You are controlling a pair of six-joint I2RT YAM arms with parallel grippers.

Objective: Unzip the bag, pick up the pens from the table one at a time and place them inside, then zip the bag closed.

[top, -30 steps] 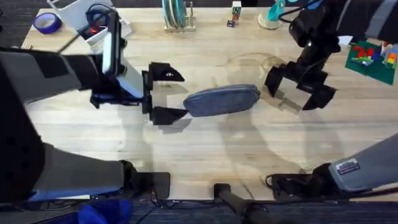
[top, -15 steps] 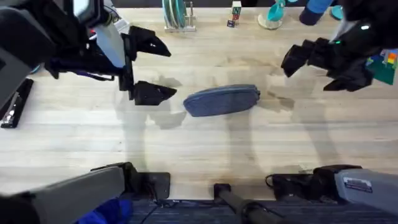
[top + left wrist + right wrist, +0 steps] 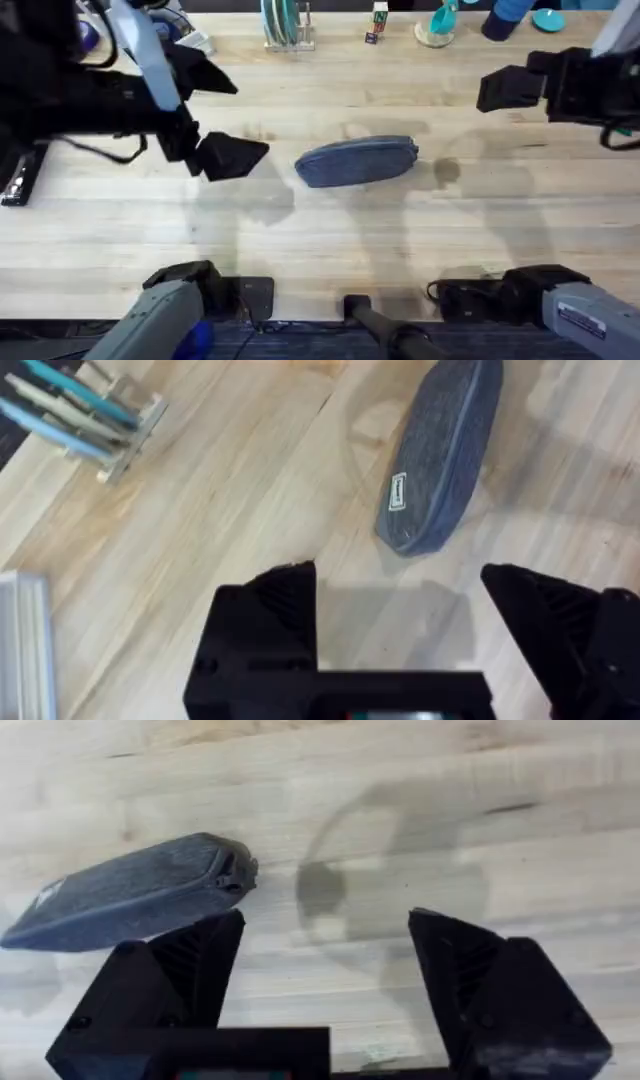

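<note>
Bag (image 3: 357, 161): soft, light; grip the zipper pull (image 3: 234, 870).
Left pincer (image 3: 213, 114): wide open, empty, bag ahead.
Right pincer (image 3: 327, 975): wide open, empty.

We see the right gripper (image 3: 512, 88) cut off at the overhead's edge; the bag's (image 3: 440, 455) small label is unreadable.
</note>
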